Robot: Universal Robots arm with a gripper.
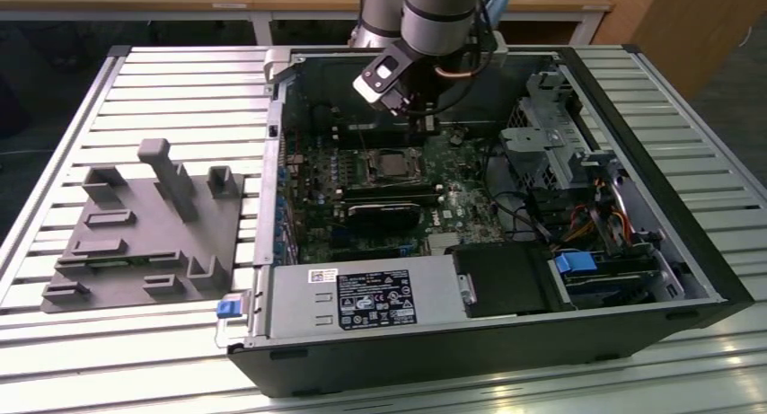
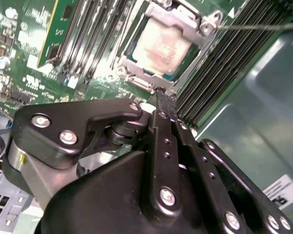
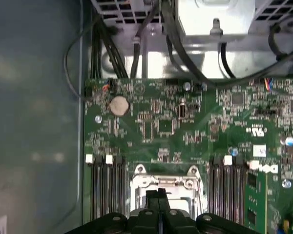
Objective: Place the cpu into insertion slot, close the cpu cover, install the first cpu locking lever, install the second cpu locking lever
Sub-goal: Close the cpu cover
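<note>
The cpu [image 2: 161,43], a silvery-grey square, lies in the socket on the green motherboard [image 1: 462,207]. The cpu cover [image 2: 178,17], a metal frame, lies flat around it. It also appears as the cpu cover [image 3: 141,183] in the first wrist view and as the socket [image 1: 386,165] in the exterior view. A thin locking lever [image 2: 256,27] sticks out from the socket's corner over the black memory slots. My gripper [image 2: 158,96] is shut with nothing between its fingers, its tips just short of the socket's edge. The same gripper [image 3: 158,194] [image 1: 418,118] hangs over the board inside the open case.
A grey fixture block [image 1: 144,225] lies on the slatted table at the exterior view's left. Inside the case are a black cooler [image 1: 383,218], a power supply [image 1: 359,297], a drive cage [image 1: 551,136] and loose cables [image 3: 136,44]. The case walls stand close around the board.
</note>
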